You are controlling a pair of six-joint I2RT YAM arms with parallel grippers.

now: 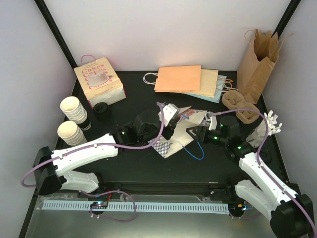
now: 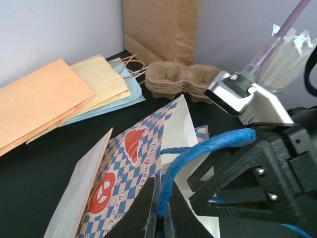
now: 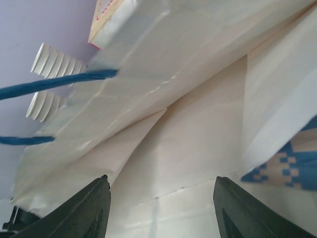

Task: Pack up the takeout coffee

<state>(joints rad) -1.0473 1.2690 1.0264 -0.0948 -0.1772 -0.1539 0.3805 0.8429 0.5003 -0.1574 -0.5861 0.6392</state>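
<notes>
From its base at the near left corner the left arm (image 1: 84, 153) is raised and stretched toward the middle of the black tabletop (image 1: 148, 173). The right arm (image 1: 257, 171) rises from the near right corner and bends inward to meet it. Between them lies one white bag (image 1: 171, 146) printed with blue checks and red pretzels, its mouth lifted. It has two blue cord handles. The left tool (image 2: 161, 198) is pinched together on one blue handle (image 2: 208, 146), the cord running up from between its fingers. The right tool (image 3: 161, 181) faces it at the bag's mouth with its fingers standing well apart. White paper fills the space ahead of them, but I cannot tell whether either finger touches it. At the left side stand two stacks of ribbed cream cups, one nearer (image 1: 71, 133) and one just behind it (image 1: 74, 110). The black lids (image 1: 102, 110) sit in one short pile just beside the farther stack. Behind these is one Cakes box-bag (image 1: 99, 82). Across the back lie three flat bags (image 1: 178, 78), orange over cream over pale blue. At the far right, one pile of pulp cup carriers (image 1: 240, 105) lies in front of one upright brown bag (image 1: 257, 62).
</notes>
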